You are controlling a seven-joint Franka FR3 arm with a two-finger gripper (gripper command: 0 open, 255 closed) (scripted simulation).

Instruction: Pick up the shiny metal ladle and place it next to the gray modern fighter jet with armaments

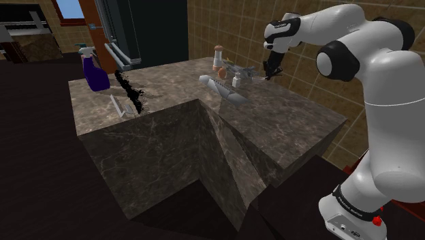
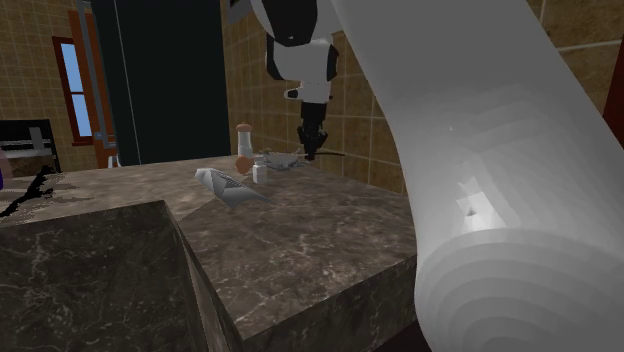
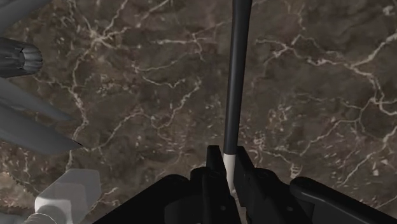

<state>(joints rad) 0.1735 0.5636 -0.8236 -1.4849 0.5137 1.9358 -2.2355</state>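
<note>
Standing by the dark marble counter (image 1: pixel 293 123), I saw the white arm stretched over its far side, close to the tiled wall, with the black gripper (image 1: pixel 272 73) pointing down just beside the gray fighter jet (image 1: pixel 240 69). The fingers (image 3: pixel 214 173) were clenched on the thin handle of the ladle (image 3: pixel 236 83). From the wrist view the handle ran straight out from between them across the veined stone, dark along most of its length and bright where the fingers pinched it. In the second exterior view it stuck out level from the fingertips toward that view's right, away from the jet. I could not tell whether it touched the counter, and I could not make out its bowl. The jet sat near the wall, its tail and fins just beside the gripper. A small white bottle (image 1: pixel 235 82) stood just in front of the jet, a pale shaker with a brown top (image 1: pixel 218 57) stood behind it, and a long gray object (image 1: pixel 223 89) lay near them. A purple spray bottle (image 1: pixel 95 73) stood well apart, at the counter's other end.
</note>
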